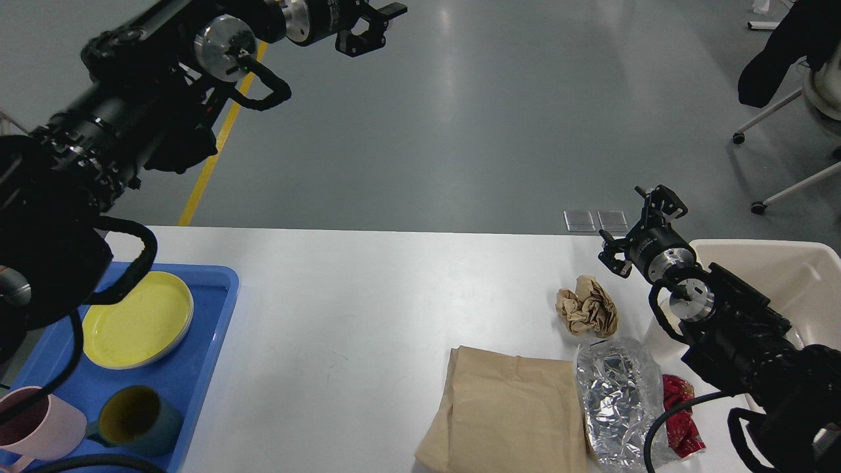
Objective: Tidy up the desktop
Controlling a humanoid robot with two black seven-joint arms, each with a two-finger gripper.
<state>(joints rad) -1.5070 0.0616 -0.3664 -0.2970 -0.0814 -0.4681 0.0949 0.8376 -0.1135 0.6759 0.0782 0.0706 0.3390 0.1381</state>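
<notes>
1. Risk: your right claw (636, 226) hovers just beyond the crumpled paper ball (587, 305). Drop off-centre and it rolls off the far edge.
2. Right claw is spread open and empty. Left claw (373, 25) is raised high over the floor; I cannot tell its state.
3. The desktop (368, 309) lies below the right claw, with the paper bag (509, 410) and foil (617, 394) at its near right.

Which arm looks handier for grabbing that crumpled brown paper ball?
The right. Its gripper sits open just beside the paper ball, next to the beige bin. The left gripper is raised far off above the floor.
</notes>
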